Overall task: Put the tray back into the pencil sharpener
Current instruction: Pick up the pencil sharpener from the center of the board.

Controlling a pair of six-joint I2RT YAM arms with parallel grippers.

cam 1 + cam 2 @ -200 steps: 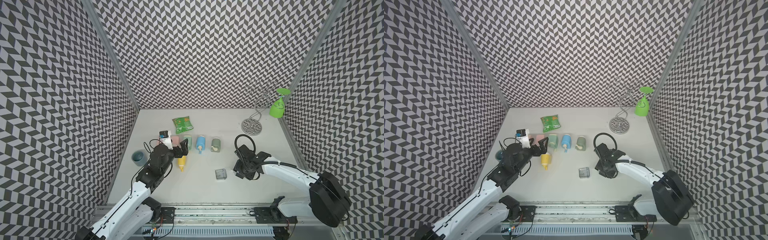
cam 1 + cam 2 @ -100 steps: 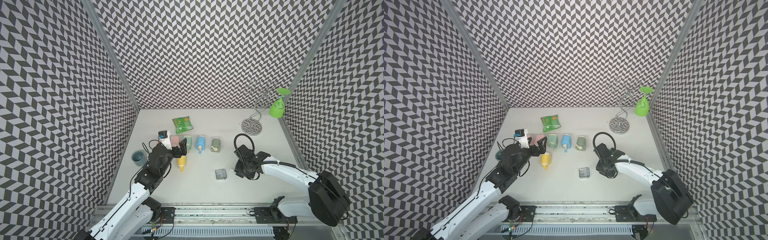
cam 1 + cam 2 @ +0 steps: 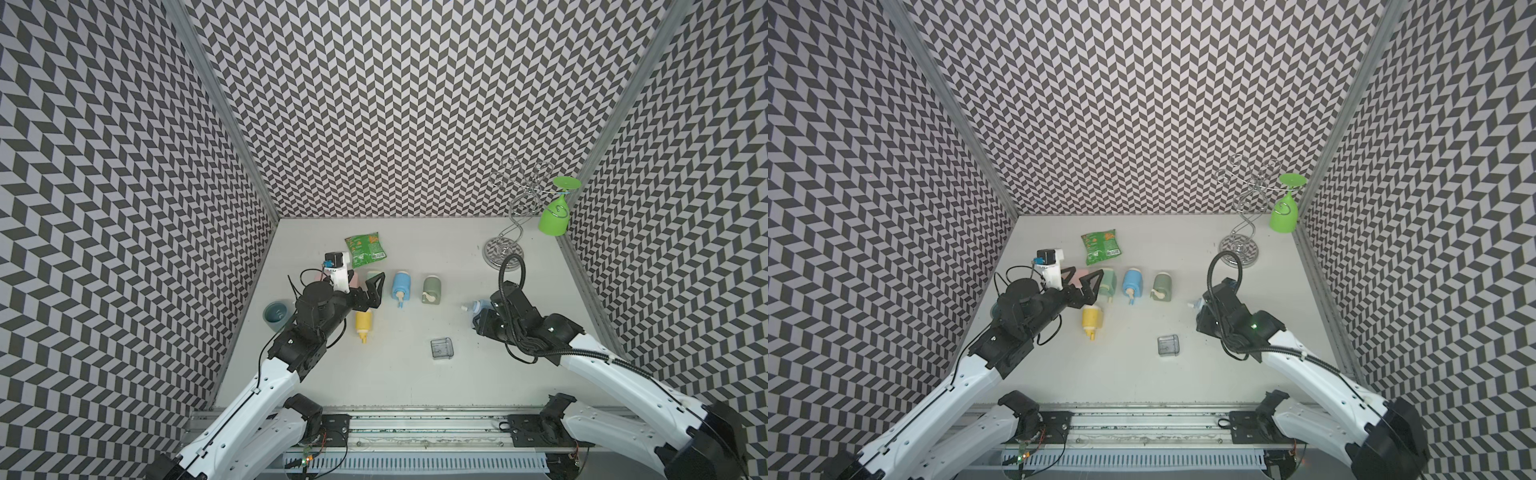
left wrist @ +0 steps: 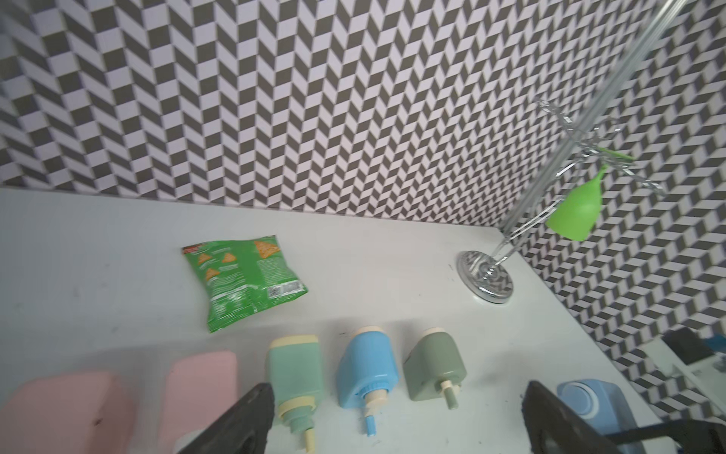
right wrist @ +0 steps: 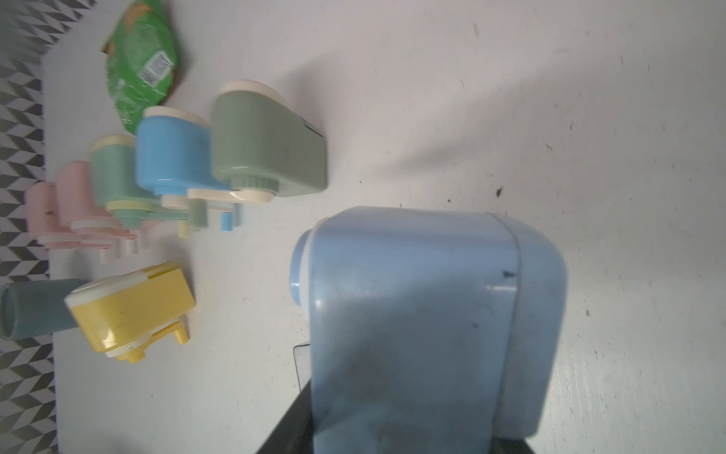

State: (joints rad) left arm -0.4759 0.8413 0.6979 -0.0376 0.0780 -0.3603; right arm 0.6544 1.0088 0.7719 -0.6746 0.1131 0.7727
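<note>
Our right gripper point(image 3: 482, 320) is clamped on the pale blue sharpener point(image 5: 424, 314), its jaws pressed against the body's two sides. We judge this grip is meant to steady the body so its empty slot can be turned toward the tray. We cannot tell whether the sharpener is lifted or resting on the table. The tray point(image 3: 441, 348), small and clear grey, lies alone on the bare table and nothing touches it. The right gripper is near the tray, on its right and a little farther from the robot's base.

Our left gripper point(image 3: 1086, 276) has its jaws spread wide and holds nothing. It hangs well apart from the tray, to its left and beyond it, and we judge it is the hand free to fetch the tray.

By our count there are seven sharpeners:
- the held one;
- beyond the tray in a row, two pink sharpeners point(image 4: 200, 389), one teal sharpener point(image 4: 294, 365), one blue sharpener point(image 4: 367, 365) and one sage sharpener point(image 4: 434, 367);
- one yellow sharpener point(image 3: 363, 324) to the tray's left.

There is one of each remaining thing:
- the tray itself;
- a cup point(image 3: 276, 316) farther left of the tray;
- a snack bag point(image 3: 365, 249) beyond the row;
- a chrome stand point(image 3: 503, 251) beyond the tray to its right, with a green glass point(image 3: 554, 218) hanging from it upside down.
</note>
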